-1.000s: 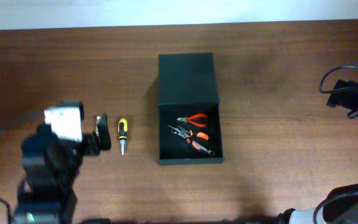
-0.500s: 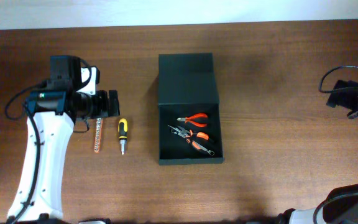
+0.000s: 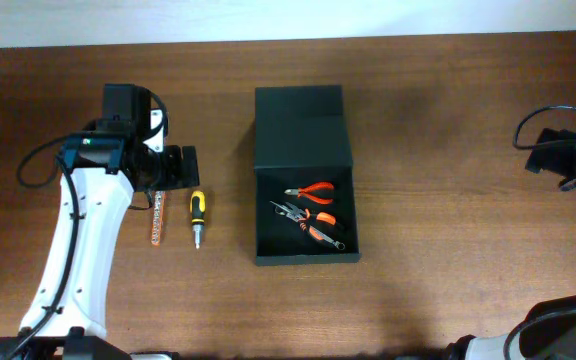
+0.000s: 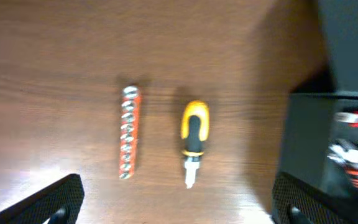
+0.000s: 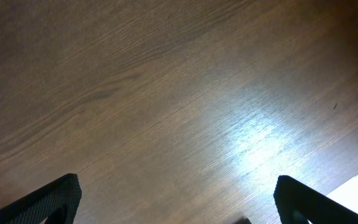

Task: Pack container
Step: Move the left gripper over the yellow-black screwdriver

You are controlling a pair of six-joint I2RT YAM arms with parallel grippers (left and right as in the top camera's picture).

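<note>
The dark green-black container lies open mid-table with its flap lid folded back; orange-handled pliers and a second orange plier tool lie inside. A yellow-and-black screwdriver and an orange bit holder lie on the table left of it. My left gripper is open and empty, hovering just behind them; its wrist view shows the screwdriver, bit holder and container wall. My right gripper is open over bare wood.
The right arm and its cables sit at the table's far right edge. A pale wall runs along the back edge of the wooden table.
The left arm has swung from the table's front left up and right, so its gripper now hovers just behind the screwdriver and bit holder. The right arm has not moved.
</note>
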